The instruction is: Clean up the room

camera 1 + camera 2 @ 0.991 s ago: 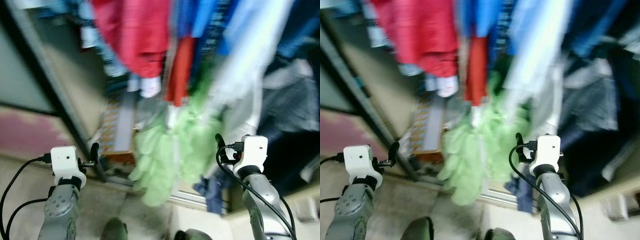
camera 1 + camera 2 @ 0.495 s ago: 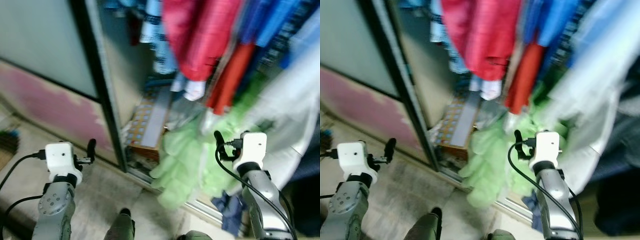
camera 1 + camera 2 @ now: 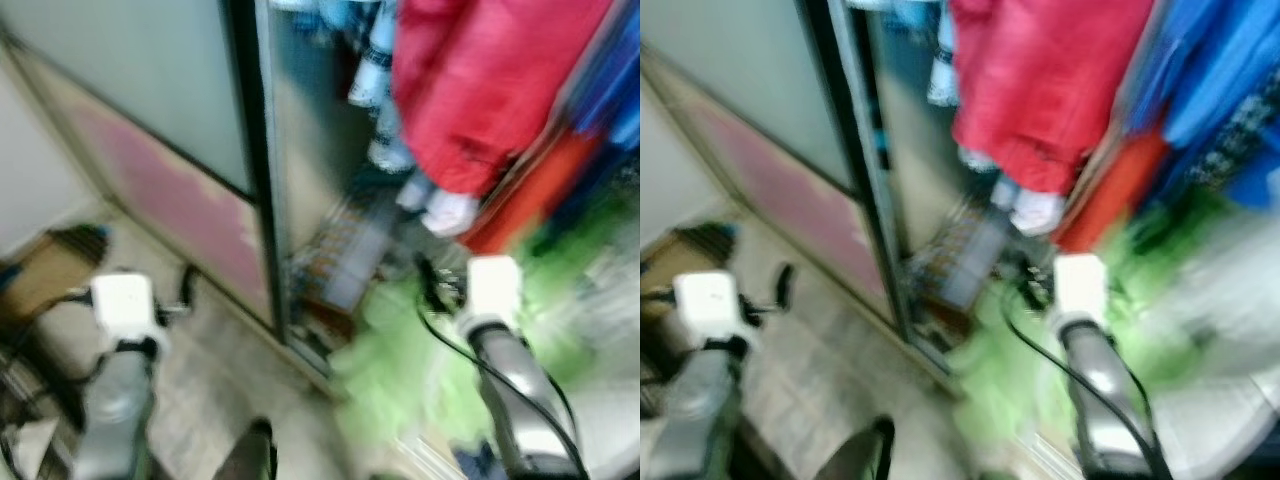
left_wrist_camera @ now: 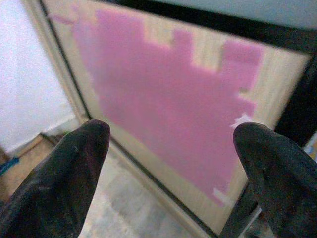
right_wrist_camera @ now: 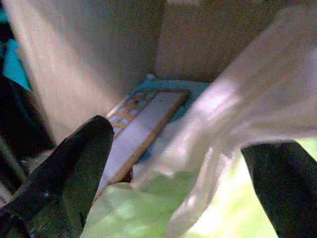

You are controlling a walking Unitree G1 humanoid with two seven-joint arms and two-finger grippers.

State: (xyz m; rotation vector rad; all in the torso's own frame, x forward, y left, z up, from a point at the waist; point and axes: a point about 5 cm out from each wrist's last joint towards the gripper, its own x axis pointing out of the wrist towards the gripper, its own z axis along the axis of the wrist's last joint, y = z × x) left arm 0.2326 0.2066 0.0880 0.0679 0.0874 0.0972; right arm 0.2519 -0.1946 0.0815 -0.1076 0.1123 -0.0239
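Right now the robot is between jobs, I'd say: both arms are raised in front of it, nothing in either, and the head views are smeared, so it looks to be turning or walking along the open wardrobe (image 3: 300, 200).

The left gripper (image 4: 168, 173) has its jaws wide apart, facing the pink panel (image 4: 163, 94) of the sliding door, at about ten o'clock from where the robot stands. The right gripper (image 5: 183, 183) is also spread open and empty, aimed into the wardrobe at roughly one o'clock.

Inside the wardrobe, a red garment (image 3: 1040, 90) hangs at twelve o'clock with blue clothes (image 3: 1210, 70) to its right. Below them a green garment (image 3: 420, 370) sags down to the wardrobe's bottom edge, with a pale cloth (image 5: 233, 99) draped just beside it. On the wardrobe floor lies a flat patterned box (image 5: 143, 124), partly under the cloth. Off at nine o'clock, on the room floor, sits something brown like a cardboard box (image 3: 45, 275); too blurred to be sure.

My guess is the green garment is the piece that needs tidying. The next move calls for the robot to stop and steady its view, then bring the right gripper down onto the bunched cloth.
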